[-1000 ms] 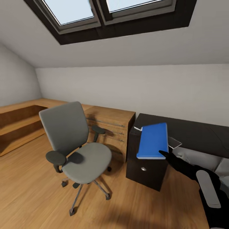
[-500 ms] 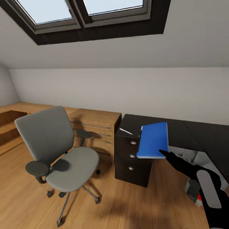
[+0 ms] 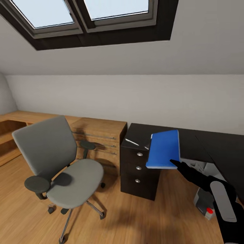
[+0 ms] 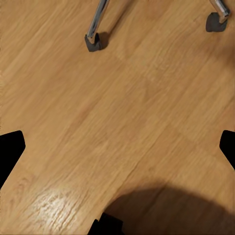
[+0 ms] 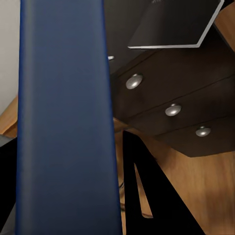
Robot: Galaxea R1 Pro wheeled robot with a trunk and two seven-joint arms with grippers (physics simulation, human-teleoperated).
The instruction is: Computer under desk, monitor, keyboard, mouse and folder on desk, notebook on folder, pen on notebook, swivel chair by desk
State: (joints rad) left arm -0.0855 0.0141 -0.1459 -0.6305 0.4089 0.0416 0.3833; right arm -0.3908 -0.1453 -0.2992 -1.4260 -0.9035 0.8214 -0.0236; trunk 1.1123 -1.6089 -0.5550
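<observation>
My right gripper (image 3: pixel 174 163) is shut on the near edge of the bright blue folder (image 3: pixel 163 149), holding it in the air over the end of the black desk (image 3: pixel 206 144). The right wrist view has the folder (image 5: pixel 63 122) running up between the dark fingers (image 5: pixel 147 196). The dark grey notebook (image 5: pixel 174 22) lies on the desk corner above the drawer unit (image 3: pixel 138 169). A thin white pen (image 3: pixel 131 141) lies beside it. The grey swivel chair (image 3: pixel 59 162) stands apart, left of the desk. The computer (image 3: pixel 204 203) sits under the desk. My left gripper (image 4: pixel 117 147) is open over bare floor.
A light wooden cabinet (image 3: pixel 98 135) and low shelf run along the wall behind the chair. Chair casters (image 4: pixel 94 41) show on the wood floor in the left wrist view. Skylight windows (image 3: pixel 84 13) sit in the sloped ceiling. Open floor lies between chair and drawer unit.
The whole view has shifted: chair and cabinet slid left and the computer under the desk came into view. The folder stays held in my right gripper at the same spot.
</observation>
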